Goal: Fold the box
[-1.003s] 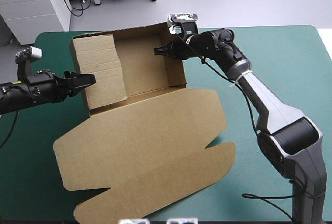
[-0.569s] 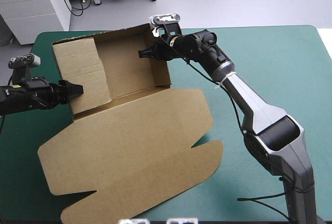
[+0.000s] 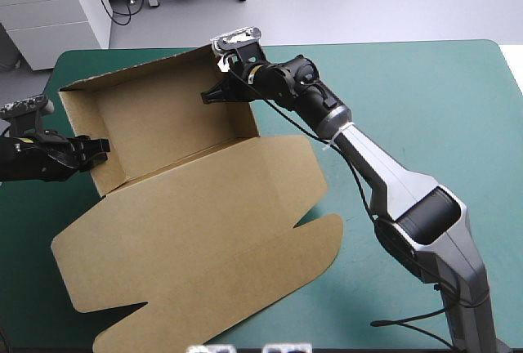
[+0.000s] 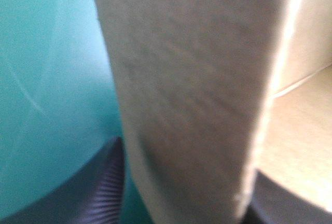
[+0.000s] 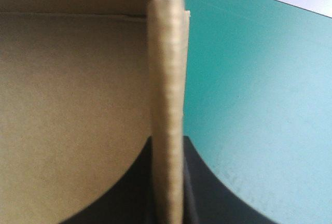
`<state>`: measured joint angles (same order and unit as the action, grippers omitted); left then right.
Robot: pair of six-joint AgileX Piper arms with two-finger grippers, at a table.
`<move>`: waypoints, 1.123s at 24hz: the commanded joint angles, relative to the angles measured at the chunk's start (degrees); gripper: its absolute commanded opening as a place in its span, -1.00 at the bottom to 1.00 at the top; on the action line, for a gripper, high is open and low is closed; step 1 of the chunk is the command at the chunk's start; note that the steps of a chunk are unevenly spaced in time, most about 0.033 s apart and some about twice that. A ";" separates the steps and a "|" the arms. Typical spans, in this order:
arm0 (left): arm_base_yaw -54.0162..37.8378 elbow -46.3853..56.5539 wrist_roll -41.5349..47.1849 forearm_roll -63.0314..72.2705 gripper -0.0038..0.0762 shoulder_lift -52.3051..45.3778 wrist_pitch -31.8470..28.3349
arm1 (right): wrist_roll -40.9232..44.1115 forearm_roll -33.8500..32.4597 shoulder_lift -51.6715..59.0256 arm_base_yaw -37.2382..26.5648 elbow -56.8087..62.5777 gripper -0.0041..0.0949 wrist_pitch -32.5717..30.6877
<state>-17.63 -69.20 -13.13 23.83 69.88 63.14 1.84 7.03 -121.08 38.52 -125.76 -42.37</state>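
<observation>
High view: the brown box (image 3: 196, 230) lies on the left half of the teal-green surface (image 3: 425, 100). Its tray part is toward the far left corner. The far wall and both side walls stand upright around a bare floor. On the near side a crease joins the tray to the broad lid panel, which lies flat and reaches toward the near edge. The lid has a rounded flap on its right side. A long tuck flap with rounded ends runs along its near side, set off by a notch at each end. The left gripper (image 3: 96, 149) comes in low from the left and meets the tray's left wall. The right gripper (image 3: 209, 96) reaches across to the top of the right wall, near its far corner.

Left wrist view: the left wall fills the middle as a wide, blurred band of brown board. One ribbed black finger (image 4: 101, 182) is on its outer side, over the teal-green cover. The other shows as a dark edge on the inner side, by the paler floor of the tray. The fingers are closing on the wall from both sides.

Right wrist view: the right wall (image 5: 167, 105) is seen edge-on as a thin upright strip of doubled board. The fingers (image 5: 129, 193) are pressed to it on either side, nearly meeting. The tray's interior is on one side and bare cover on the other.
</observation>
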 commanded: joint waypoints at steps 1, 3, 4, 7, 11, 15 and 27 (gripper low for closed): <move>-0.21 -1.52 -0.26 1.76 -0.52 -1.00 -2.58 | 0.72 1.73 4.07 1.22 -1.95 -0.92 -1.90; -0.21 -1.52 -2.92 7.15 -0.92 -1.00 -3.94 | 0.84 0.94 3.67 1.22 -1.95 -0.92 -5.15; -0.21 -1.52 -3.02 9.58 -0.92 -1.00 -4.61 | 0.84 0.94 3.37 1.22 -1.95 -0.92 -6.88; 0.90 -1.52 -3.27 12.02 -0.92 -1.00 -8.41 | 0.21 0.42 1.94 1.58 -1.95 -0.92 -12.73; 11.11 -1.52 -4.71 9.21 -0.92 -1.00 -18.34 | 1.50 -0.18 1.01 1.75 -1.95 -0.92 -20.62; 20.33 -1.63 -3.22 4.81 -0.92 0.60 -23.91 | 3.50 -4.57 1.67 0.51 -1.95 -0.92 -27.11; 31.67 -7.99 11.81 -13.73 -0.92 13.46 -17.29 | 5.79 5.74 6.92 -5.02 -0.05 -0.92 -29.22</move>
<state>10.68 -72.42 -2.55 7.77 82.74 51.32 10.55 -0.84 -119.06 31.98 -125.71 -70.43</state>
